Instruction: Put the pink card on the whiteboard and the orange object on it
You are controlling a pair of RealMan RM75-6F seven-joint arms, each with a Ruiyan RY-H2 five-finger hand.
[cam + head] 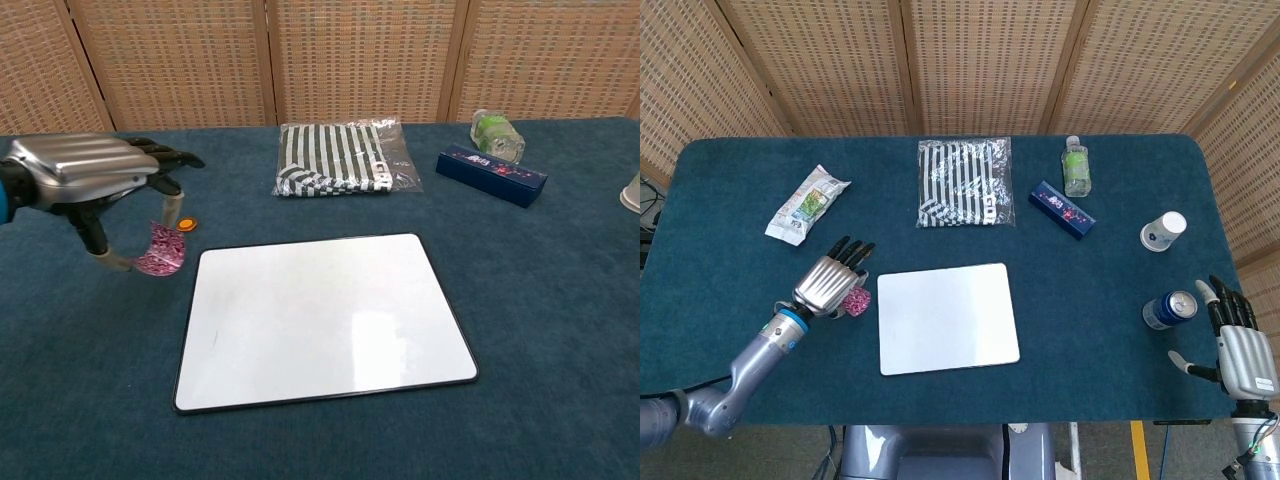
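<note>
My left hand (831, 283) (92, 175) pinches the pink patterned card (857, 301) (162, 252) and holds it off the cloth, just left of the whiteboard (946, 317) (318, 315). The card hangs bent under the fingers. In the chest view a small orange object (187, 224) peeks out behind the card and hand, beyond the board's far left corner; in the head view the hand hides it. My right hand (1238, 342) hovers at the table's front right edge with fingers apart, holding nothing.
A snack packet (806, 203) lies at the back left and a striped folded cloth (964, 182) behind the board. A bottle (1076, 166), a blue box (1061, 209), a paper cup (1164, 230) and a can (1168, 309) are on the right.
</note>
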